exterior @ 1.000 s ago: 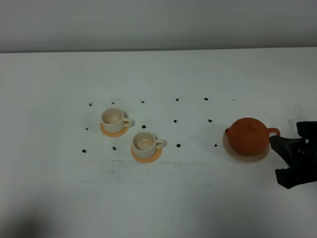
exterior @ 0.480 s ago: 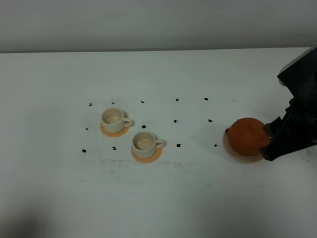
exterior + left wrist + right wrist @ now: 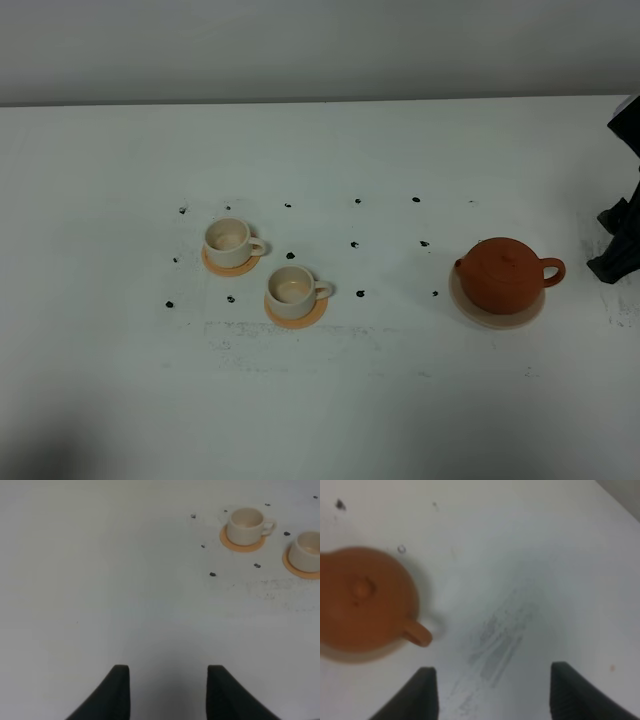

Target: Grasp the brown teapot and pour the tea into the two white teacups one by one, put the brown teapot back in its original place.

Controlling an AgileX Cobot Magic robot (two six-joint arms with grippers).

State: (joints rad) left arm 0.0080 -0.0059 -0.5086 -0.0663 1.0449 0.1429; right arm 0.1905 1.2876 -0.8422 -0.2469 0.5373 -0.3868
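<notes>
Fingers of left gripper (image 3: 168, 670) spread wide above white table (image 3: 320, 420), holding nothing. Right gripper (image 3: 493, 669) equally spread and empty, near the loop handle (image 3: 553, 268) of the brown teapot (image 3: 503, 273) yet apart from it. Teapot upright, lid on, seated on the pale beige disc (image 3: 500, 319) at table's right. Well apart to the left, near teacup (image 3: 292, 288) and, just behind, far teacup (image 3: 228, 240), each on an orange coaster (image 3: 297, 321).

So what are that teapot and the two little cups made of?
The brown teapot looks like unglazed clay: matte reddish-brown, no shine. The two white teacups look like glazed ceramic or porcelain, smooth and cream-white, though the pictures cannot rule out plastic.
</notes>
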